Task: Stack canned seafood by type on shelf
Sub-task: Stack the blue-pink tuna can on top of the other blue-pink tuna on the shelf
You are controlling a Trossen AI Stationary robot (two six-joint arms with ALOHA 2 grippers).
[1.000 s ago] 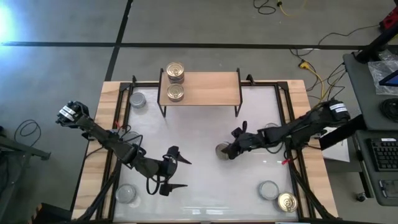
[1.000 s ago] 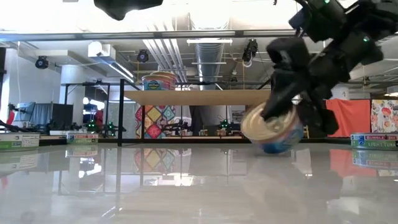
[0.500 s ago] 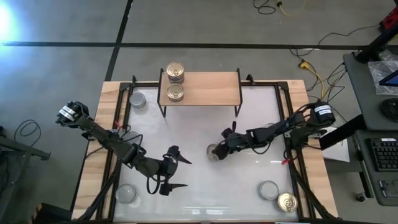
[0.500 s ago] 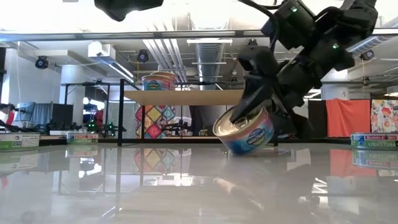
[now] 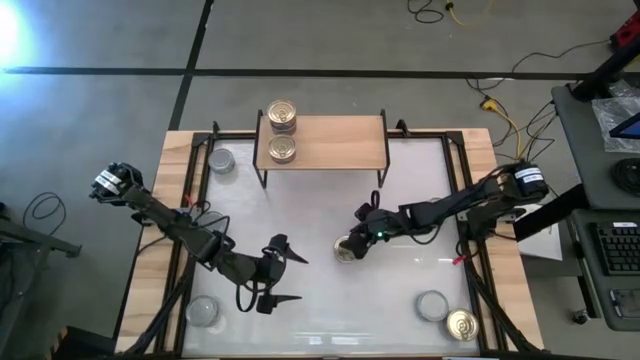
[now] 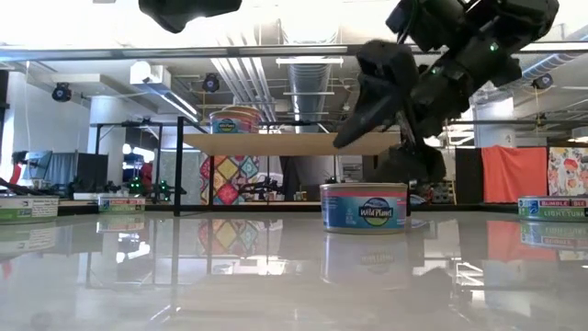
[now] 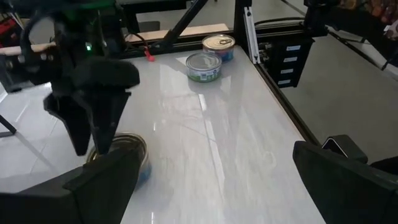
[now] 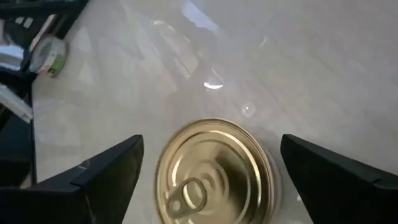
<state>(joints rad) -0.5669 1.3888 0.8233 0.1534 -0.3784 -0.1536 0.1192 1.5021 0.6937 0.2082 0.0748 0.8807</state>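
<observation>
White counter (image 5: 400, 290) centre: your right hand (image 5: 352, 235), fingers spread, hovers over the upright gold-lidded tin (image 5: 346, 249), with the shelf (image 5: 335, 140) at eleven o'clock.

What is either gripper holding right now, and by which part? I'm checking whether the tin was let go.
Nothing is held. The right gripper is open above the gold-lidded tin, which stands free on the table; the left gripper is open and empty.
</observation>
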